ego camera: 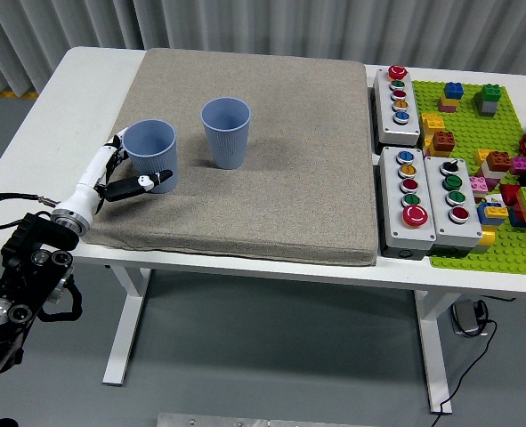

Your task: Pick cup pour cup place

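Two blue ribbed cups stand upright on the grey mat. The left cup is near the mat's left edge and the right cup is a little farther back toward the middle. My left hand reaches in from the lower left and straddles the left cup. Its thumb lies across the cup's lower front, and its other fingers are extended along the cup's left side. The hand is open around the cup, which rests on the mat. My right arm is out of view.
Three grey button boxes stand right of the mat. A green baseplate with several coloured bricks fills the far right. The white table shows bare at the left.
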`<action>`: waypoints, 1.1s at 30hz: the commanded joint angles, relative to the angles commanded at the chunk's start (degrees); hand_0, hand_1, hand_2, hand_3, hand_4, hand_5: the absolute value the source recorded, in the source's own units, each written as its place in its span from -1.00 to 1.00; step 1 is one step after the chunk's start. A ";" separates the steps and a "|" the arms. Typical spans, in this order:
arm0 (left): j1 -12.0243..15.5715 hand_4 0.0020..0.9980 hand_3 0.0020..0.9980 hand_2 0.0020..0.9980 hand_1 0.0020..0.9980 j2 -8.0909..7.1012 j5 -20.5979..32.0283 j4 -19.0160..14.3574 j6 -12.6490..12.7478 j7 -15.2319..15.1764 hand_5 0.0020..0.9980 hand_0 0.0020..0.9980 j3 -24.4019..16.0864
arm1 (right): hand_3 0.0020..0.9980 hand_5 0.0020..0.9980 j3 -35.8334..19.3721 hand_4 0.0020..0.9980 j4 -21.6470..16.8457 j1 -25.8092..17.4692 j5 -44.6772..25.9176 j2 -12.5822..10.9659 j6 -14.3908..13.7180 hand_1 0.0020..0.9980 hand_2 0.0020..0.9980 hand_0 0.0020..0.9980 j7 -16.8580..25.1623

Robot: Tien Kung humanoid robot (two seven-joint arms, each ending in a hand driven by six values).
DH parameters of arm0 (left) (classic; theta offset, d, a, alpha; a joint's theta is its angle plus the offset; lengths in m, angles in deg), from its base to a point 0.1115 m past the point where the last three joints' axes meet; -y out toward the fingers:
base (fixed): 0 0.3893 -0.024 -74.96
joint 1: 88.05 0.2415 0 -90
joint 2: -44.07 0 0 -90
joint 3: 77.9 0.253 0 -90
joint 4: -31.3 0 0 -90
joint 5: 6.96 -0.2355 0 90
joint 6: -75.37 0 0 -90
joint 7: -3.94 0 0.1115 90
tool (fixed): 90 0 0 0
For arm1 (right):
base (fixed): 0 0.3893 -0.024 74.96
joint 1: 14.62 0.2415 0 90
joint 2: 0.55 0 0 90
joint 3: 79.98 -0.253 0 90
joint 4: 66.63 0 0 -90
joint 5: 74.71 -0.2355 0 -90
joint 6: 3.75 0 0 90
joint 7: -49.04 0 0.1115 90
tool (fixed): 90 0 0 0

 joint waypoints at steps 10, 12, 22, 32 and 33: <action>-1.05 0.98 1.00 1.00 0.81 0.01 0.08 1.16 -0.04 0.02 -0.33 0.85 0.47 | 0.30 -0.32 -0.10 -0.73 0.00 0.09 0.08 -0.03 0.02 0.42 0.39 0.40 0.02; -1.28 0.98 1.00 1.00 0.81 0.01 0.10 1.33 -0.04 0.01 -0.33 0.85 0.52 | 0.30 -0.32 -0.08 -0.73 0.00 0.13 0.06 -0.03 0.00 0.42 0.39 0.40 0.01; -2.21 0.98 1.00 1.00 0.80 0.38 0.48 2.22 0.19 -0.19 -0.33 0.84 0.94 | 0.30 -0.31 -0.17 -0.73 -0.02 0.12 0.23 -0.01 0.03 0.42 0.39 0.40 -0.03; -2.34 0.99 1.00 1.00 0.70 0.64 1.30 2.51 1.00 -0.67 -0.36 0.77 1.36 | 0.30 -0.31 -0.38 -0.73 -0.07 -0.07 0.76 0.00 0.14 0.42 0.39 0.40 -0.12; -2.37 0.99 1.00 1.00 0.70 0.68 1.33 2.43 1.14 -0.74 -0.36 0.77 1.43 | 0.30 -0.31 -0.39 -0.73 -0.08 -0.06 0.78 0.01 0.14 0.42 0.39 0.40 -0.14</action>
